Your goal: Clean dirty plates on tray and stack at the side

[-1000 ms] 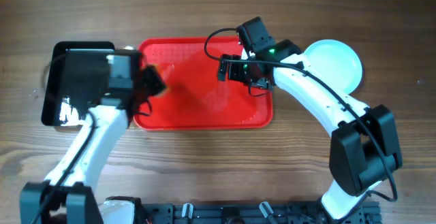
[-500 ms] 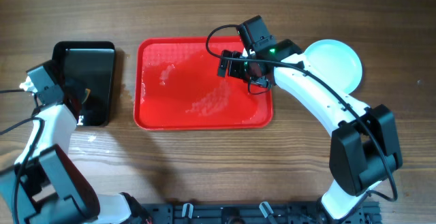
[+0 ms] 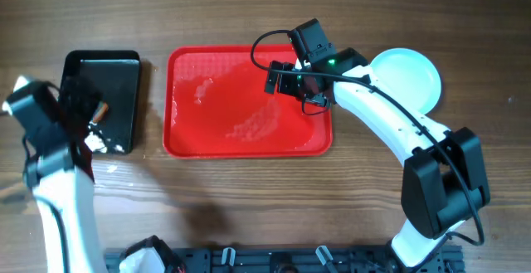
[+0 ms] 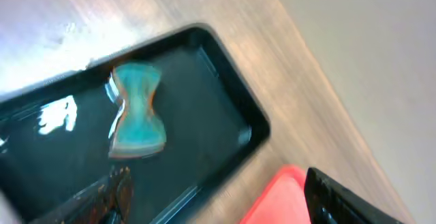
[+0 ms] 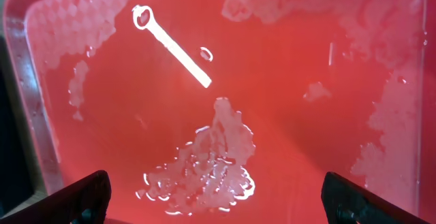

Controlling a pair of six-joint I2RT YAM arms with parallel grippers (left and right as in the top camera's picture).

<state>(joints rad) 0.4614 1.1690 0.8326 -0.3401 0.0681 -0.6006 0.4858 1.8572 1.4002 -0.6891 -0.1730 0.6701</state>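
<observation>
The red tray point(image 3: 241, 140) lies mid-table with no plates on it, only wet patches point(image 5: 218, 156). Pale mint-white plates point(image 3: 411, 78) sit to its right on the table, looking like one disc from above, partly behind my right arm. My right gripper point(image 3: 286, 84) point(image 5: 225, 207) hovers open over the tray's right part with nothing between its fingers. My left gripper point(image 3: 83, 122) point(image 4: 225, 210) is open over the black bin point(image 3: 124, 74) at the left. A teal-and-orange sponge point(image 4: 138, 112) lies loose in that bin, apart from the fingers.
The black bin's rim point(image 4: 252, 125) is close to the tray's left corner point(image 4: 279, 197), with a strip of wood between them. Bare wooden table point(image 3: 249, 7) surrounds the tray. The right arm point(image 3: 390, 124) arches over the tray's right edge.
My left arm swung from the tray's left edge out over the black bin and its jaws opened, leaving the sponge in the bin. The right arm stayed still.
</observation>
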